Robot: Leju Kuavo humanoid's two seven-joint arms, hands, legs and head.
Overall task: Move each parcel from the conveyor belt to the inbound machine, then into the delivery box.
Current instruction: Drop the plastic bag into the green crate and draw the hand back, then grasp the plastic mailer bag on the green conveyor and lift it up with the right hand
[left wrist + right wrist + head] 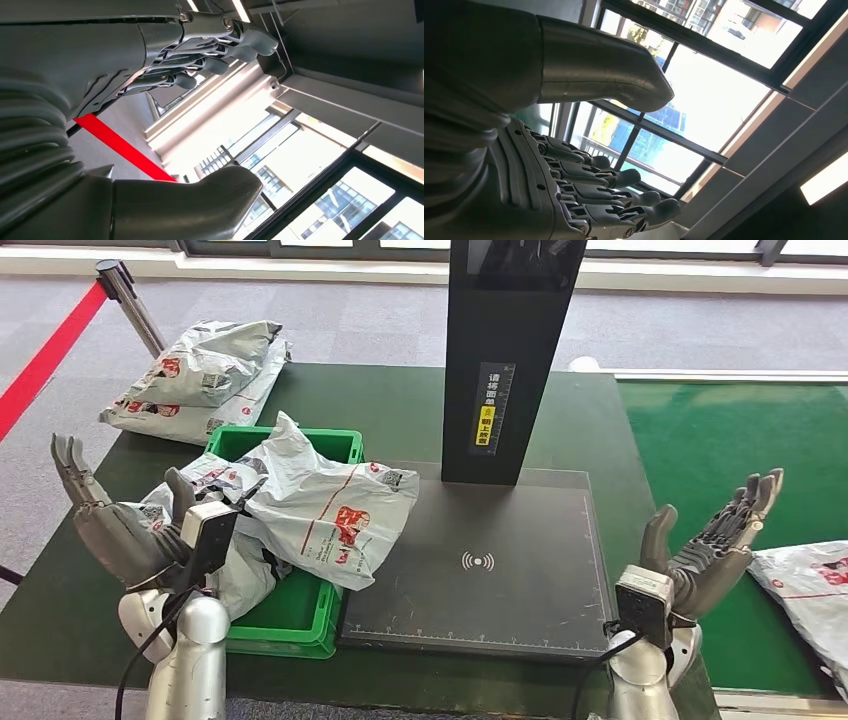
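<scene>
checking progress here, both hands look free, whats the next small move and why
Probably swing the right hand down toward the parcel on the conveyor belt. Both hands are raised and open, holding nothing; the left hand hovers beside the green box, where a parcel already lies. The scanner plate is bare, so the belt parcel, nearest the right hand, looks due next.
</scene>
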